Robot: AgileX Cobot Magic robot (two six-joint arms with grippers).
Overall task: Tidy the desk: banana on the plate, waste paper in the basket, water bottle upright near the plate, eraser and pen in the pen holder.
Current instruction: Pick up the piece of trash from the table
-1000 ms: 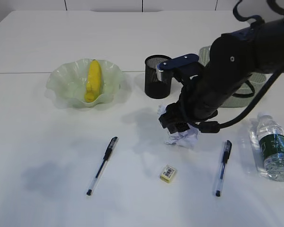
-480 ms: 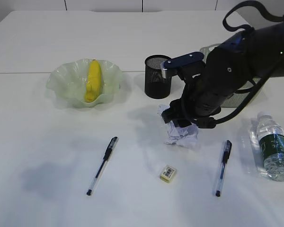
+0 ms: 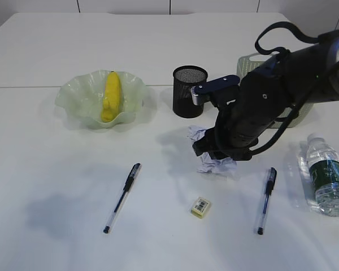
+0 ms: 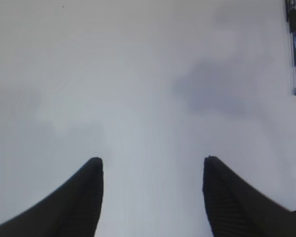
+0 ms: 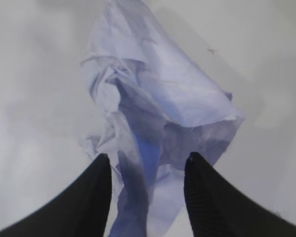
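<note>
1. The surface (image 3: pixel 45 186) is broad and white, with free room on its left half; the left hand (image 4: pixel 150 170) hangs released over bare surface, a pen (image 4: pixel 293 47) off to one side
2. The basket (image 3: pixel 296 113) sits behind the right arm, close by, so the carry looks short, though the pen holder (image 3: pixel 188 91) stands just beside that path
3. The right hand (image 5: pixel 147 165) straddles the waste paper (image 5: pixel 158 113), fingers (image 5: pixel 96 197) either side of a lower fold; whether they pinch yet I cannot tell
4. The waste paper lies on the surface between pen holder and eraser (image 3: pixel 200 207); likely light, soft and crushable, best gripped across its thick crumpled middle
</note>
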